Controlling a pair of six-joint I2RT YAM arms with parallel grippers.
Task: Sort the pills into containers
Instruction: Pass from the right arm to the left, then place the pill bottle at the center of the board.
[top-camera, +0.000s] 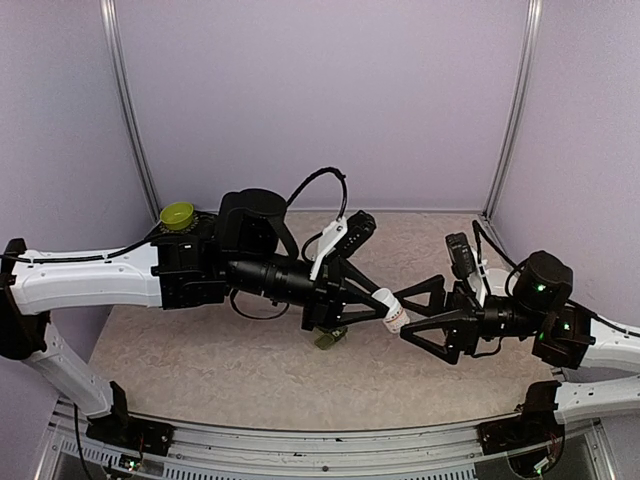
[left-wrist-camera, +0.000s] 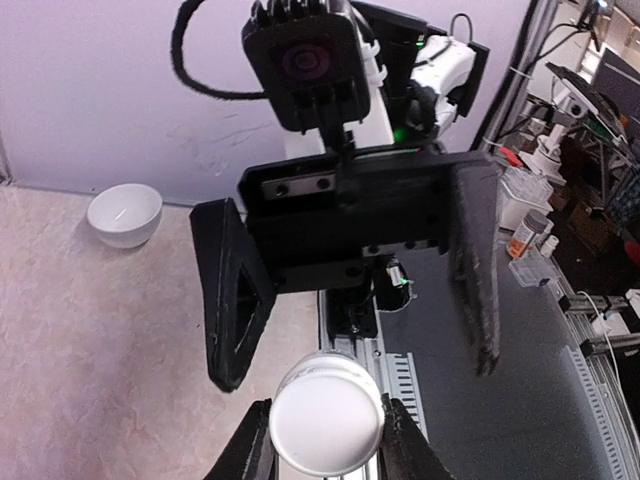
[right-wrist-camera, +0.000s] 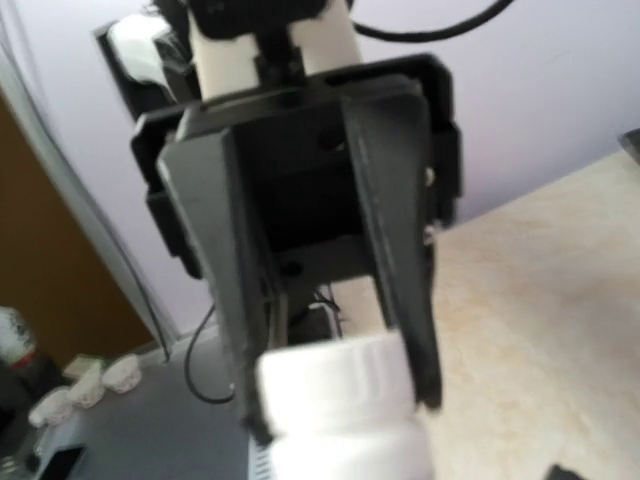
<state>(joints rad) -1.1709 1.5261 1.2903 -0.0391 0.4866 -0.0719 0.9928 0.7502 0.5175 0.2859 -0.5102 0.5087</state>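
Left gripper (top-camera: 383, 306) clamps capped white bottle (left-wrist-camera: 325, 415); right gripper (left-wrist-camera: 358, 372) gapes around bottle's bottom end. Containers (top-camera: 328, 340) on worktop (top-camera: 200, 350), bottle's 8 o'clock, half hidden. No pills visible; sorting apparently unstarted.

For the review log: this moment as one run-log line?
left gripper: shut on white bottle | right gripper: open, facing bottle, not gripping
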